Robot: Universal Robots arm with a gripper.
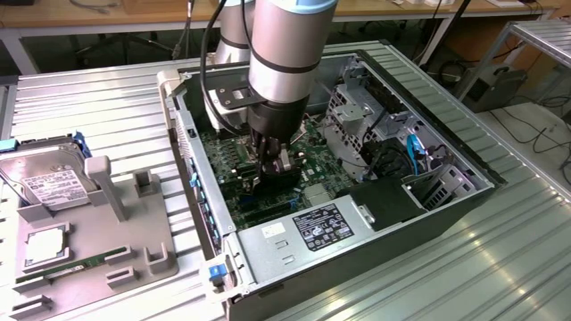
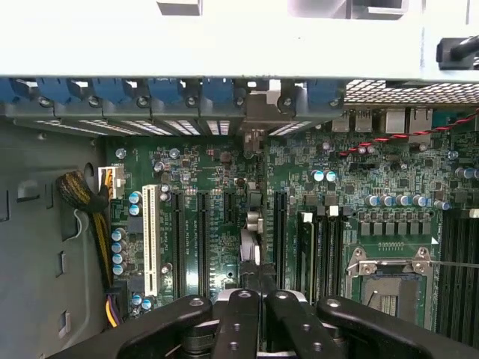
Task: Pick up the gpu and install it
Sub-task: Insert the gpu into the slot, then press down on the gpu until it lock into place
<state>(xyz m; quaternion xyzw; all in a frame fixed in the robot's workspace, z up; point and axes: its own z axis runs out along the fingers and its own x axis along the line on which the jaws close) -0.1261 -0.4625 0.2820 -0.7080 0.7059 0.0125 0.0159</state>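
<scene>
Reaching down into the open computer case [image 1: 428, 144], the gripper [image 1: 272, 175] holds the gpu [image 1: 277, 179] edge-on over the motherboard [image 1: 234, 175]. In the wrist view, the gripper [image 2: 259, 299] has its black fingers [image 2: 236, 323] closed on the thin card, which I see there only as a narrow edge [image 2: 249, 247] running from the fingertips toward the row of slot brackets [image 2: 187, 101] at the rear wall of the case. The card stands upright and sits in line with one of the long black expansion slots [image 2: 200, 235], between the white slot [image 2: 150, 239] and the memory slots [image 2: 313, 250]. Whether the card is fully pressed into the slot, I cannot tell. Near the memory slots lies the empty processor socket [image 2: 389, 280] with its metal frame.

Around the arm, the case lies on its side on a ribbed metal table [image 1: 107, 110]. The power supply [image 1: 308, 231] with its label sits at the near end of the case, and the drive cage [image 1: 352, 110] is along the right-hand wall. On the table, beside the case toward the exterior view's left, there is a grey fixture [image 1: 116, 231]. It carries a hard drive [image 1: 49, 180] at its far corner and a green RAM stick [image 1: 76, 263] along its near edge.
</scene>
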